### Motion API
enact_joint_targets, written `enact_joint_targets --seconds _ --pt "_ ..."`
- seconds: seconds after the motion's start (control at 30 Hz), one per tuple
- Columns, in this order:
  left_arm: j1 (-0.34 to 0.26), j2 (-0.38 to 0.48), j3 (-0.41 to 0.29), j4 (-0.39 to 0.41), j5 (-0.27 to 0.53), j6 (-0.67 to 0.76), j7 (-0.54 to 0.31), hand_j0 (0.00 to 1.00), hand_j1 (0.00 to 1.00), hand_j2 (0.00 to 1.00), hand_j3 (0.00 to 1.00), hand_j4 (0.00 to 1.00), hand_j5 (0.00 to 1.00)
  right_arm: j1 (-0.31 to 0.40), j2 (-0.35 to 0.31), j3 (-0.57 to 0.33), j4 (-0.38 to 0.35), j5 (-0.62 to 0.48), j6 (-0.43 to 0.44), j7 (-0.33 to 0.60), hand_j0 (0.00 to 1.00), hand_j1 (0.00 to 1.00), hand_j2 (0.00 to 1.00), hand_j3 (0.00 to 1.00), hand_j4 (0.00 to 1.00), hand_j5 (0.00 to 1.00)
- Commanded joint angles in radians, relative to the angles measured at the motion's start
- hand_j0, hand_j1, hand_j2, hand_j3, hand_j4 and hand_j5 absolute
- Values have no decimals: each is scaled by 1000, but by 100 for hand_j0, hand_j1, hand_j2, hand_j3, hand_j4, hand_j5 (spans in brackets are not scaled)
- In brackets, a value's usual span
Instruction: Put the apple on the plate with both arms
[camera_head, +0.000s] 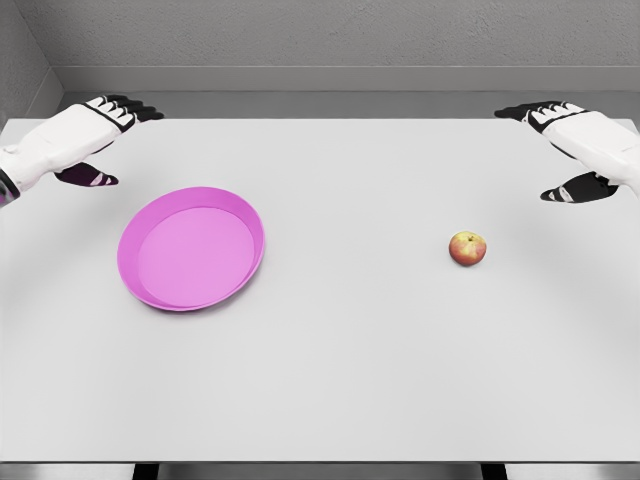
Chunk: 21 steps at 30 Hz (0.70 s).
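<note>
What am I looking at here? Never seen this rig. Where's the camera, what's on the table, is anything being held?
This is a simulator render, not a real photo. The single picture comes from a camera on a humanoid robot's head, looking down at a white table. The two white shapes at the upper corners are the robot's own five-finger hands: the left hand enters from the picture's left, the right hand from the right. Both have dark fingers that are spread and relaxed, and neither holds anything.

On the table lie two things. A shallow pink plate sits toward the left, with nothing on it. A small red-yellow apple sits toward the right, well apart from the plate and nearer the right hand. The job is to get that apple onto the plate, and neither hand touches either object.
</note>
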<state>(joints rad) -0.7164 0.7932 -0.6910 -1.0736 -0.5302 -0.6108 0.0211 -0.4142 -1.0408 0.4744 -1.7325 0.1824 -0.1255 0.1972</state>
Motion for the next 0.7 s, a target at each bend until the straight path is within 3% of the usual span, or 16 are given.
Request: enact_joint_targets --seconds 0.0,0.4,0.53,0.6,0.67 --pt "0 1 1 0 6 0 0 100 100 100 100 100 100 0 -2 0 -1 -1 0 8 100 100 100 100 100 100" --pt "0 0 1 0 -1 0 0 100 100 100 100 100 100 -18 1 197 1 -4 3 13 100 100 100 100 100 100" --pt "0 0 1 4 -4 0 0 100 100 100 100 100 100 -18 2 259 2 -4 67 16 100 100 100 100 100 100" --pt "0 -5 1 4 -10 0 0 100 100 100 100 100 100 -21 4 265 -1 -4 89 94 100 100 100 100 100 100" --pt "-2 -5 1 4 -10 0 0 100 100 100 100 100 100 -57 13 268 -1 -4 173 172 100 100 100 100 100 100"
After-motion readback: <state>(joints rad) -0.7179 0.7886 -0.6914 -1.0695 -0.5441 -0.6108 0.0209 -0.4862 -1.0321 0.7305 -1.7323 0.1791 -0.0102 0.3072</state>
